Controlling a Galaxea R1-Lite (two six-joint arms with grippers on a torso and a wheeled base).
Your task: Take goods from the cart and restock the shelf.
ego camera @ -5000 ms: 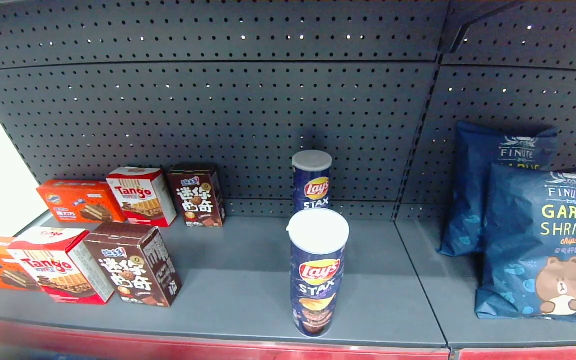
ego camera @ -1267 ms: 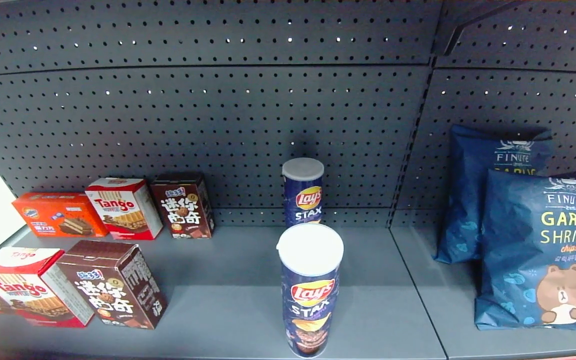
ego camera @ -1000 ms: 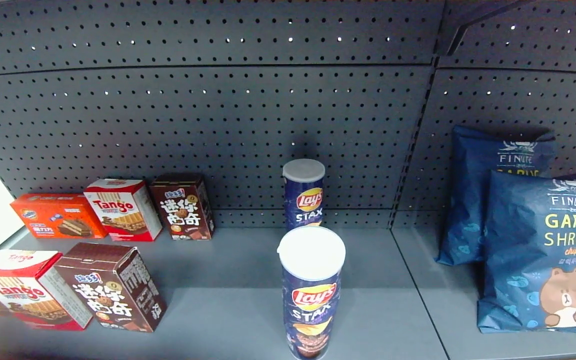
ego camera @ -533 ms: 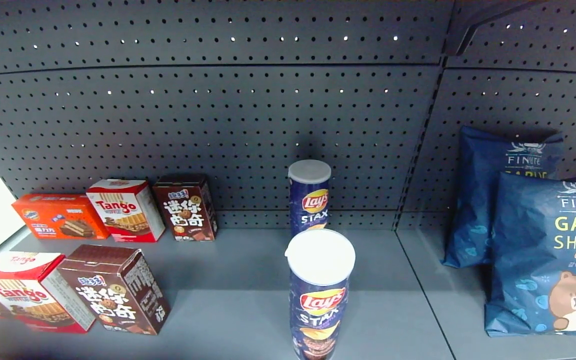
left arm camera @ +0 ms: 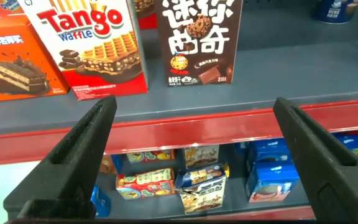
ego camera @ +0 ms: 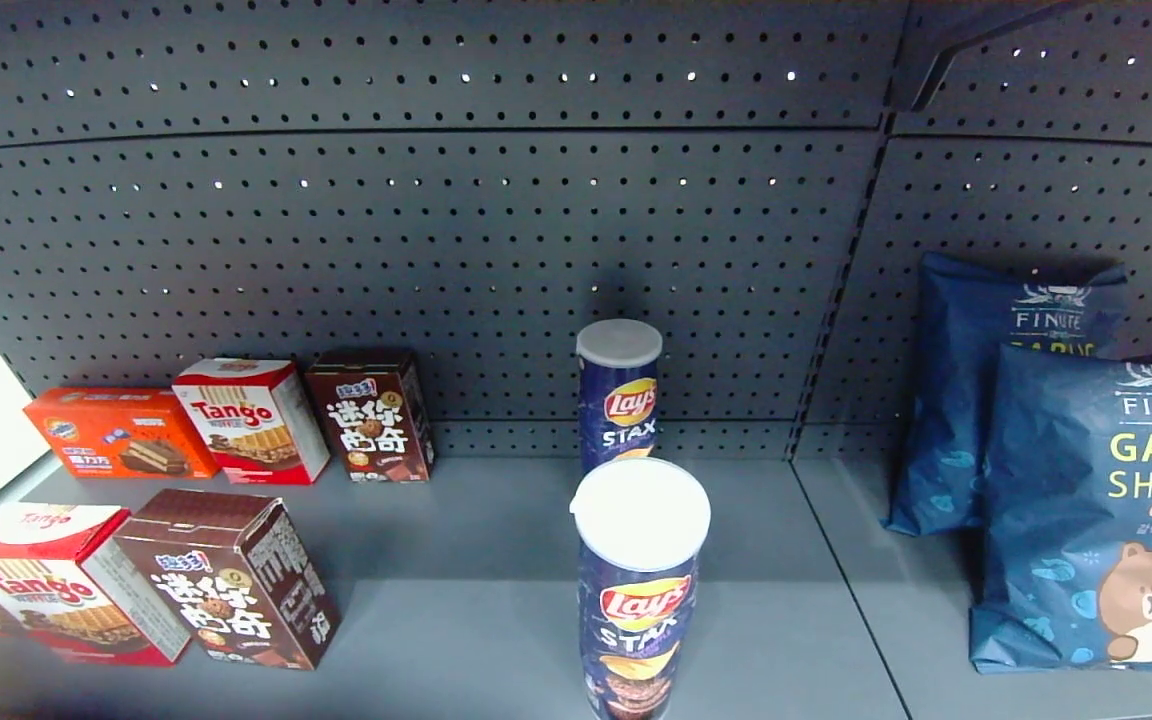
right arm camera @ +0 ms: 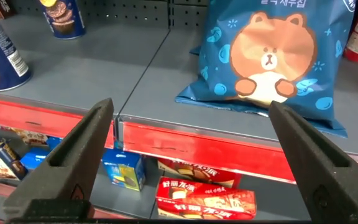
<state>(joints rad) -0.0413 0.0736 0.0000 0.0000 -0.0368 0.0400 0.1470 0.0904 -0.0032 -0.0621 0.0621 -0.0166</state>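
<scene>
The grey shelf (ego camera: 456, 560) carries two blue chip cans, one at the front (ego camera: 639, 585) and one behind it (ego camera: 619, 390). Snack boxes stand at the left: orange (ego camera: 116, 432), red-and-white wafer (ego camera: 251, 420) and brown cookie (ego camera: 373, 413) boxes in back, a wafer box (ego camera: 56, 585) and a brown box (ego camera: 231, 575) in front. Blue chip bags (ego camera: 1101, 510) lean at the right. My left gripper (left arm camera: 194, 158) is open in front of the shelf's red edge (left arm camera: 185, 124), below the brown box (left arm camera: 197, 40). My right gripper (right arm camera: 194, 158) is open before the bear-printed bag (right arm camera: 272, 56).
A perforated dark back panel (ego camera: 436, 230) closes the shelf behind the goods. Bare shelf floor lies between the boxes and the cans and between the cans and the bags. A lower shelf holds more small boxes (left arm camera: 197, 183) and red packs (right arm camera: 207, 199).
The head camera has shifted, so the whole shelf picture sits lower than five seconds ago. Nothing on the shelf has moved.
</scene>
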